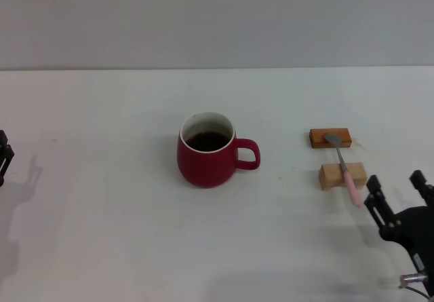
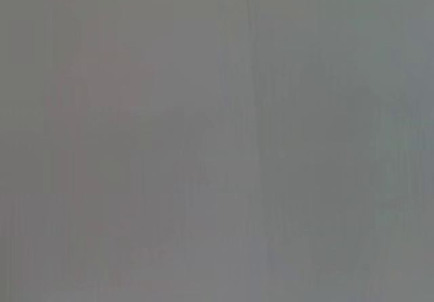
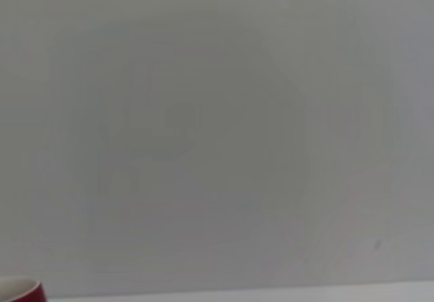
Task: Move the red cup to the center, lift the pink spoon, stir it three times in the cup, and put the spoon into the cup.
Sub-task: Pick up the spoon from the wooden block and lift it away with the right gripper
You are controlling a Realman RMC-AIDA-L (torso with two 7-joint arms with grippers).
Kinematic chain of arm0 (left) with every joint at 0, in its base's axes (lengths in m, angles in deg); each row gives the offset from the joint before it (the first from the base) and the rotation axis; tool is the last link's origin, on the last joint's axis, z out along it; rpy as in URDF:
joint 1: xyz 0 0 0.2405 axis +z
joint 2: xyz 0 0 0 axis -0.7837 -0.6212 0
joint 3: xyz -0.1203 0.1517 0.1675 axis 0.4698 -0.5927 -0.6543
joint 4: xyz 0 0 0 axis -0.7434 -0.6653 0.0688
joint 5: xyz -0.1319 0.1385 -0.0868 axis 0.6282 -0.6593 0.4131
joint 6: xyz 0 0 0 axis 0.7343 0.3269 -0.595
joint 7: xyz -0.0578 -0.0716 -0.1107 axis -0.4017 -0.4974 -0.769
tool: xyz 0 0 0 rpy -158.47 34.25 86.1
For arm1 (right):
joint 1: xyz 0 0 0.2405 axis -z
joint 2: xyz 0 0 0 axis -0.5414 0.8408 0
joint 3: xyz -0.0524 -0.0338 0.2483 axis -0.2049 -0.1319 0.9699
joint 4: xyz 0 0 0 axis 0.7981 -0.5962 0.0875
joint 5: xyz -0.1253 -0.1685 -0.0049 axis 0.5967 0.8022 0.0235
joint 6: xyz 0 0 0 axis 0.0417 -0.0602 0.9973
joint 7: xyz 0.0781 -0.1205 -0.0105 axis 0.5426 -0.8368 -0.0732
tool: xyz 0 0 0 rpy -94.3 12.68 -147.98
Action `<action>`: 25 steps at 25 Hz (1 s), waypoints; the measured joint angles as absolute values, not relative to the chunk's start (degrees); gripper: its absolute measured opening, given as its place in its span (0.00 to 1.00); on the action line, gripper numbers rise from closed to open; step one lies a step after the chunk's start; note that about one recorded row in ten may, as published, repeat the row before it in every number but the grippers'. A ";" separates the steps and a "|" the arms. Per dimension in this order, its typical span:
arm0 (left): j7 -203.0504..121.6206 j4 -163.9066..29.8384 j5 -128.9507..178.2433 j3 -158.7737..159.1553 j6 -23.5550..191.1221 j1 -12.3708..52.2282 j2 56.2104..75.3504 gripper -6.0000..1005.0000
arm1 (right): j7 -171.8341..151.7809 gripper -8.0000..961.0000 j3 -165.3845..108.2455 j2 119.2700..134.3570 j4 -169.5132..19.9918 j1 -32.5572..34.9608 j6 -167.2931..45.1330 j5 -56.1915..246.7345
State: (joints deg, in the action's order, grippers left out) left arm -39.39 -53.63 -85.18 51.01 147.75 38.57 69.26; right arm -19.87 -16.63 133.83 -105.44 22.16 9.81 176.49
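Observation:
The red cup (image 1: 209, 153) stands near the middle of the white table in the head view, holding dark liquid, its handle pointing right. Its rim shows at the edge of the right wrist view (image 3: 19, 291). The pink spoon (image 1: 344, 168) lies across two wooden blocks to the right of the cup, its grey bowl on the far block, its pink handle toward me. My right gripper (image 1: 397, 188) is open just right of and nearer than the spoon's handle end, not touching it. My left gripper (image 1: 4, 154) is at the far left edge, away from everything.
A reddish-brown block (image 1: 330, 138) and a light wooden block (image 1: 342, 176) hold the spoon off the table (image 1: 108, 234). A grey wall runs behind the table's far edge. The left wrist view shows only blank grey surface.

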 joint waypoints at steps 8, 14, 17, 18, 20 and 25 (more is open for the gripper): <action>-39.36 -53.67 -85.18 51.02 147.70 38.47 69.25 0.84 | -19.87 0.77 -16.65 133.81 -105.91 20.37 4.00 176.55; -39.34 -53.66 -85.18 51.02 147.78 38.40 69.20 0.84 | -19.87 0.77 -16.73 133.81 -105.85 19.85 2.55 176.59; -39.34 -53.66 -85.18 51.02 147.95 38.28 69.18 0.84 | -19.87 0.77 -16.66 133.80 -105.80 19.72 2.05 176.60; -39.34 -53.66 -85.18 51.02 147.95 38.28 69.18 0.84 | -19.87 0.77 -16.64 133.81 -105.75 19.63 1.85 176.59; -39.33 -53.66 -85.18 51.02 148.09 38.21 69.16 0.84 | -19.87 0.77 -16.66 133.81 -105.67 19.42 1.49 176.49; -39.33 -53.66 -85.18 51.02 148.14 37.97 69.16 0.84 | -19.87 0.77 -16.50 133.80 -105.60 19.15 0.75 176.44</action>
State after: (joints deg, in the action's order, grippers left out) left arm -39.33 -53.66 -85.18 51.02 148.14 37.97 69.16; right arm -19.87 -16.50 133.80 -105.60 19.15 0.75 176.44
